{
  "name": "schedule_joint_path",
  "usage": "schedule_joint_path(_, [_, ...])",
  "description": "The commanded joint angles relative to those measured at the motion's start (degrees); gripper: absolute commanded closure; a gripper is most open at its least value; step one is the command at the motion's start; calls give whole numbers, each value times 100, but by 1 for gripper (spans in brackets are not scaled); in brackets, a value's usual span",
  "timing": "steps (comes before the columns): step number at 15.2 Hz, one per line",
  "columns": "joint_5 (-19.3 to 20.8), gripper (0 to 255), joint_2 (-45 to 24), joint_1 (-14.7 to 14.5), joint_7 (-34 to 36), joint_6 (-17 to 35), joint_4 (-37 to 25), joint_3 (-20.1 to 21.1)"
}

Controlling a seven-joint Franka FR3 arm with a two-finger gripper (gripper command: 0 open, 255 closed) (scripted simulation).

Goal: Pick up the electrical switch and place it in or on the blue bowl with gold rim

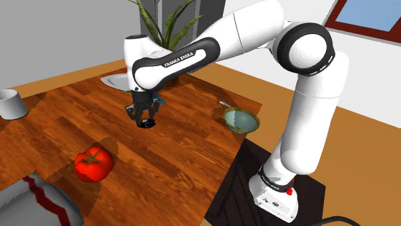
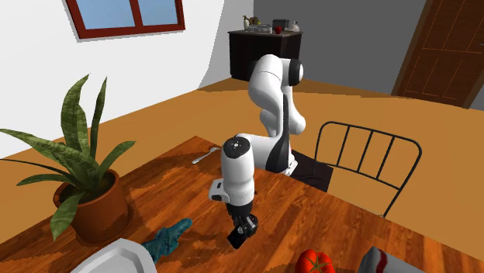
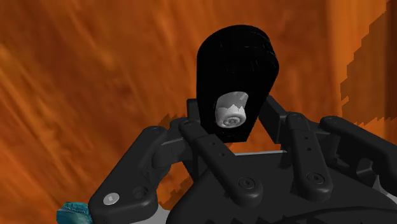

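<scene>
Shoulder view: white arm reaching over the brown wooden desk [image 1: 186,160]; all-black two-finger claw [image 1: 147,119] held above the wood, clamped on a small black electrical switch [image 1: 148,123] that hangs at its tip, clear of the surface; blue bowl with gold rim [image 1: 241,119] well apart toward this view's right, near the desk's edge, with a thin grey utensil [image 1: 224,104] just beside it; round red tomato [image 1: 94,164] toward the lower left; white cup [image 1: 9,103] at the left edge; pale grey plate [image 1: 114,80] beyond the claw.

Second exterior view: claw [image 2: 242,229] above the desk, the switch [image 2: 238,236] tilted between its fingers; crumpled teal object [image 2: 167,239] lying near it; green plant in a terracotta pot [image 2: 89,205] toward this view's left; black wire-backed chair [image 2: 364,159] at the desk's far side.

Wrist view: switch [image 3: 235,70] a rounded black body with a pale knob [image 3: 230,114], orange-brown wood behind it.

Risks, by judgement: the hold looks to be on one end of a tilted body, so the switch could twist or slip out during the carry; a release too high or off-centre could bounce it off the gold rim; a low approach could knock the utensil.

Position: the switch sits between the claw's fingers, projecting beyond their tips, and is not yet at the bowl.
</scene>
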State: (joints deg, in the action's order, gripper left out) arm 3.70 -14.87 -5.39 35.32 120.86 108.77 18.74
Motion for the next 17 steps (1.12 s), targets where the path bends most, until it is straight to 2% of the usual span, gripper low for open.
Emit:
schedule_joint_path(1, [-28, 255, 69, 6, -13, -142, -76, 10])
schedule_joint_path(17, [-176, 255, 446, 34, -91, -1271, -848, 48])
